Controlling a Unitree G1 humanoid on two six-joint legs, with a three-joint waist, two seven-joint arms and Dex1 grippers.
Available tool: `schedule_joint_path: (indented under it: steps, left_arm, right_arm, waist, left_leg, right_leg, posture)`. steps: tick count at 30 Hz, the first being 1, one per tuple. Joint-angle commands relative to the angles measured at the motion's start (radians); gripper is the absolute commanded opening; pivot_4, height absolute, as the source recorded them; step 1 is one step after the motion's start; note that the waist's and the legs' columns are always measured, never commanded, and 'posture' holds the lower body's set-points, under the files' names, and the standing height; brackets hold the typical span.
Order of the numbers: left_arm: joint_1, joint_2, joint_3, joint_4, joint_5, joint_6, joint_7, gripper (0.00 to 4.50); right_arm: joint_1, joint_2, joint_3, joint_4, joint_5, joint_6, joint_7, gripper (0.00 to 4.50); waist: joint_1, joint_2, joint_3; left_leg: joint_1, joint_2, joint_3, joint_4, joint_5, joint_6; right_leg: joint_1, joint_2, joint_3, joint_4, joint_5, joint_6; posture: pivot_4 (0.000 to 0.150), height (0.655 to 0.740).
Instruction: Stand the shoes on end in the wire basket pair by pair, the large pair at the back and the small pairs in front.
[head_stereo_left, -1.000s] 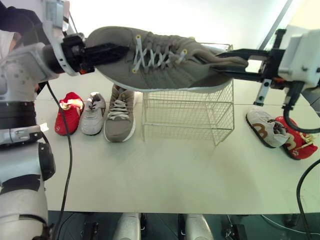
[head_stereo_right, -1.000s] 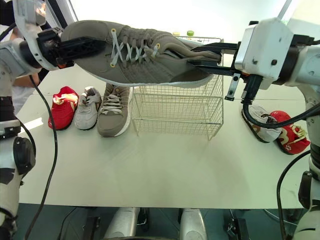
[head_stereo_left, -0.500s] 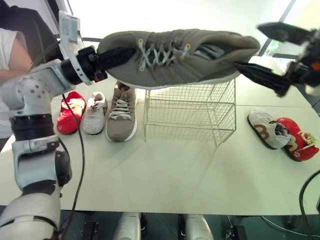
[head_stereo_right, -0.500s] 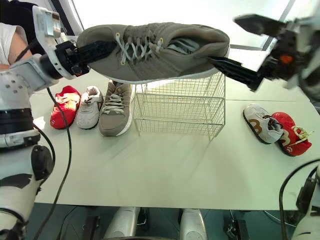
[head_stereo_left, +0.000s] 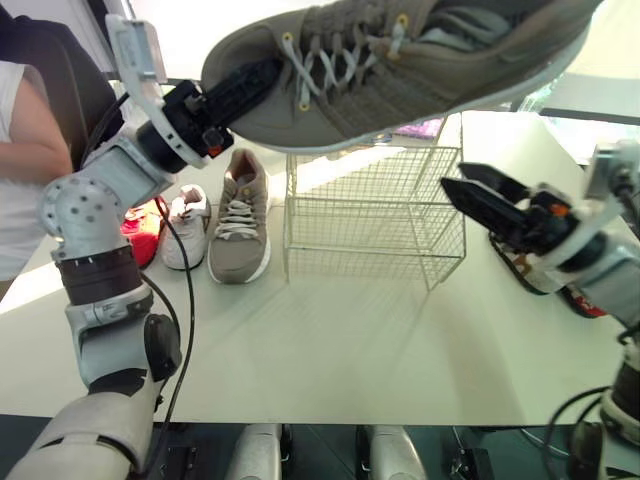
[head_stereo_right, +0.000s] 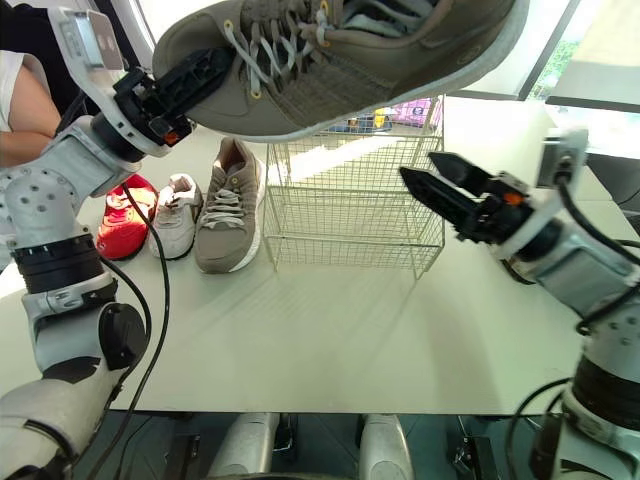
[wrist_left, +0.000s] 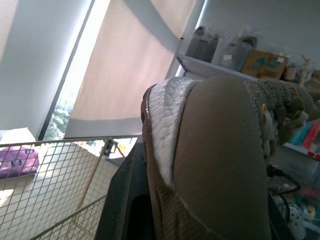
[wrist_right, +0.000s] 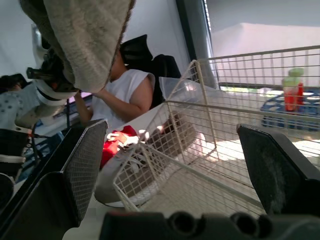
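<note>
A large taupe shoe hangs high over the wire basket, heel end tilted up. My left gripper is shut on its toe; the left wrist view shows the toe between the fingers. My right gripper is open beside the basket's right side, holding nothing. In the right wrist view its fingers stand wide apart, facing the basket. The matching large shoe lies on the table left of the basket, with a small grey shoe and a small red shoe.
Right of the basket my right arm hides most of two more small shoes; a red edge shows. A person in a white sleeve sits at the table's left end. The white table stretches in front of the basket.
My right gripper let go of the shoe's heel, opened and dropped beside the basket's right side. The left gripper now holds the shoe alone, heel end swung higher. The camera has not shifted.
</note>
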Motion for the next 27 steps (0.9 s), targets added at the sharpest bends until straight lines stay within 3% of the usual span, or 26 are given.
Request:
schedule_joint_path:
  steps: [1, 8, 17, 20, 22, 24, 27]
  left_arm:
    - [-0.003, -0.017, 0.016, -0.043, -0.048, -0.034, 0.016, 0.76]
    - [0.045, -0.025, -0.013, -0.075, -0.023, -0.061, 0.036, 0.76]
    - [0.103, -0.034, -0.061, -0.126, 0.016, -0.128, 0.077, 0.76]
    - [0.124, -0.024, -0.084, -0.153, 0.022, -0.122, 0.079, 0.76]
    - [0.143, 0.004, -0.128, -0.168, 0.066, -0.108, 0.084, 0.76]
    - [0.161, 0.028, -0.168, -0.181, 0.106, -0.113, 0.079, 0.76]
    - [0.18, 0.055, -0.201, -0.198, 0.128, -0.127, 0.061, 0.76]
  right_arm:
    - [-0.121, 0.059, 0.083, -0.023, 0.0, -0.074, -0.05, 4.45]
    - [-0.255, 0.126, 0.1, 0.056, 0.017, -0.159, -0.129, 4.45]
    - [-0.292, 0.164, 0.133, 0.073, 0.082, -0.178, -0.174, 4.45]
    - [-0.323, 0.179, 0.141, 0.102, 0.084, -0.184, -0.186, 3.68]
    - [-0.345, 0.186, 0.139, 0.121, 0.091, -0.183, -0.194, 2.69]
    - [-0.357, 0.184, 0.134, 0.131, 0.095, -0.179, -0.193, 2.08]
    - [-0.376, 0.171, 0.135, 0.15, 0.091, -0.174, -0.182, 1.94]
  waist:
    - [0.001, 0.0, 0.0]
    - [0.008, 0.0, 0.0]
    - [0.002, 0.0, 0.0]
    - [0.001, 0.0, 0.0]
    - [0.001, 0.0, 0.0]
    - [0.001, 0.0, 0.0]
    - [0.004, 0.0, 0.0]
  left_leg:
    - [0.0, 0.0, 0.0, 0.0, 0.0, 0.0]
    - [-0.001, 0.0, 0.0, 0.0, 0.0, 0.0]
    - [-0.001, 0.0, 0.0, 0.0, 0.0, 0.0]
    - [-0.001, 0.001, 0.0, 0.0, 0.0, 0.0]
    - [-0.001, 0.001, 0.0, 0.0, 0.0, 0.0]
    - [-0.001, 0.001, 0.0, -0.001, 0.0, 0.0]
    - [-0.001, 0.001, 0.001, -0.001, 0.0, 0.0]
  right_leg:
    - [0.0, 0.001, 0.0, 0.0, 0.0, 0.0]
    - [0.0, 0.001, 0.0, -0.001, 0.0, 0.0]
    - [0.0, 0.002, 0.0, -0.001, 0.0, -0.001]
    - [-0.001, 0.002, 0.0, -0.001, 0.0, -0.001]
    - [-0.001, 0.002, 0.0, -0.001, 0.0, -0.001]
    - [-0.001, 0.002, 0.0, -0.001, 0.0, -0.001]
    - [-0.001, 0.002, 0.0, -0.001, 0.0, -0.001]
  posture:
    - [0.15, 0.74]
    - [0.15, 0.74]
    - [0.15, 0.74]
    - [0.15, 0.74]
    - [0.15, 0.74]
    - [0.15, 0.74]
    - [0.15, 0.74]
